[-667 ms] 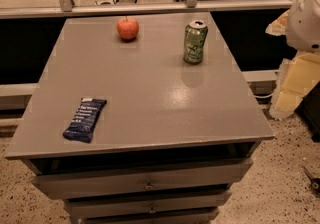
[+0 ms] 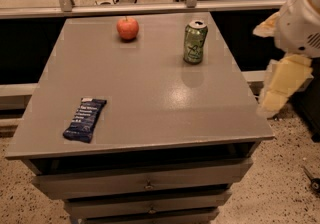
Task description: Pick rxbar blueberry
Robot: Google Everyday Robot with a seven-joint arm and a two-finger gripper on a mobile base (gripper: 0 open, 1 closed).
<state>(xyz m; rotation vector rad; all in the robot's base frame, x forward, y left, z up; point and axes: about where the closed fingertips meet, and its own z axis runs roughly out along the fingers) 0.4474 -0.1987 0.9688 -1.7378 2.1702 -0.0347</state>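
Note:
The rxbar blueberry (image 2: 85, 119), a flat dark navy wrapped bar with small white lettering, lies on the grey table top (image 2: 150, 93) near the front left corner. My arm is at the right edge of the view, off the table's right side. Its pale cream end, the gripper (image 2: 282, 88), hangs beside the table's right edge and points down and left. It is far from the bar and holds nothing that I can see.
A red apple (image 2: 128, 28) stands at the back centre-left. A green soda can (image 2: 195, 42) stands upright at the back right. Drawers (image 2: 147, 183) sit under the table top. A rail and glass partition (image 2: 150, 5) run behind the table.
The arm at the right has shifted slightly left toward the table. The bar, the apple and the can have not moved.

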